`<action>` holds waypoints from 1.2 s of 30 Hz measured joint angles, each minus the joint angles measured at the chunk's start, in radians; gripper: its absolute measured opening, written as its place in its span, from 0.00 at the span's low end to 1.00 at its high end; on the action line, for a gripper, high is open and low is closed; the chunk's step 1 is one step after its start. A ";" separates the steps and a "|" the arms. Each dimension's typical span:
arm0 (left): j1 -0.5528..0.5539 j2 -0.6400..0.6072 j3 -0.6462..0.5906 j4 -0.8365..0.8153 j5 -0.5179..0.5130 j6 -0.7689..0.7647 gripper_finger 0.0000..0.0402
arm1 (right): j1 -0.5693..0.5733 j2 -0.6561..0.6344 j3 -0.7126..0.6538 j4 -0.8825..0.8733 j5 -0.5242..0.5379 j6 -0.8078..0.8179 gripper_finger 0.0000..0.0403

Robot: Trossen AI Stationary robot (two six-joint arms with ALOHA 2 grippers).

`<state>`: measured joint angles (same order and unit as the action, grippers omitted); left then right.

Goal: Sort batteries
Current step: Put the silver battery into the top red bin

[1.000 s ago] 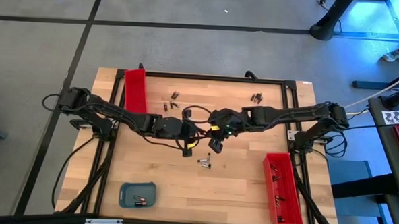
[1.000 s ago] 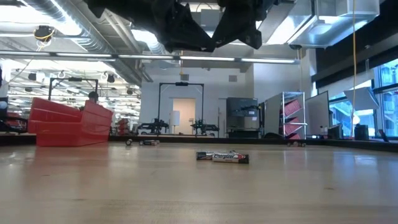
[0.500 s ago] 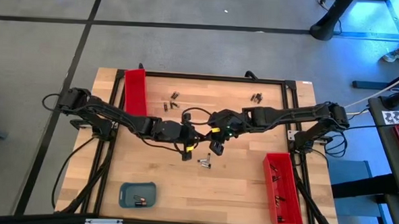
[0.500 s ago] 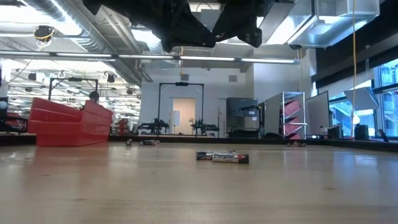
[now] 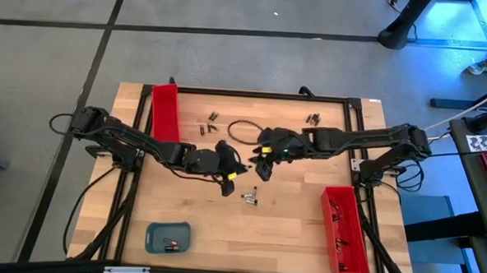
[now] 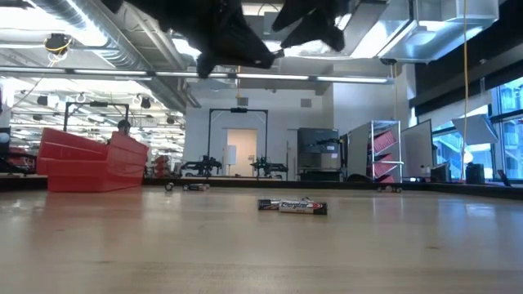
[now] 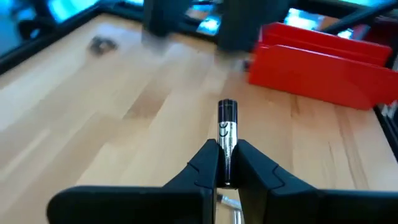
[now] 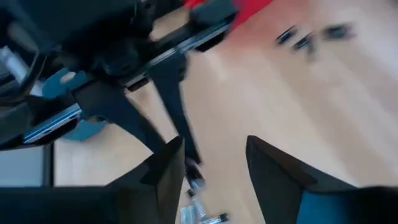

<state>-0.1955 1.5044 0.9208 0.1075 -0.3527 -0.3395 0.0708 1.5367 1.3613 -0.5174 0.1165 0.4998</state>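
Note:
My left gripper (image 7: 225, 163) hangs over the table's middle (image 5: 236, 166), shut on one dark battery (image 7: 227, 124) that sticks out past its fingertips. My right gripper (image 8: 214, 180) hovers just to its right (image 5: 260, 159), open, with nothing between its fingers. Three batteries (image 5: 249, 198) lie flat on the wood below the grippers and show in the low view as batteries (image 6: 292, 207). More batteries (image 5: 207, 123) and batteries (image 5: 313, 119) lie near the far edge. A few rest in the blue-grey tray (image 5: 167, 236). My left gripper pinches the battery's rear end (image 7: 226, 169) between its two fingers. The battery lies along the fingers and points forward beyond their tips. It is lifted clear of the table, tilted a little downward.
One long red tray (image 5: 165, 111) stands at the far left. Another red tray (image 5: 343, 227), with batteries in it, stands at the near right. A black cable loop (image 5: 242, 131) hangs over the table behind the grippers. Bare wood lies along the near edge.
My left wrist has rolled while holding the battery. My right gripper's fingers have spread apart and it has drawn slightly away from my left gripper. The batteries on the table have stayed where they were.

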 joint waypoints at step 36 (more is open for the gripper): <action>0.777 -0.382 0.190 -1.450 0.062 0.513 0.06 | 0.002 -0.232 -0.003 -0.144 0.266 -0.113 0.34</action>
<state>0.5819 1.1229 1.1108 -1.3429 -0.2910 0.1735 0.0731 1.3048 1.3579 -0.6609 0.3827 0.3870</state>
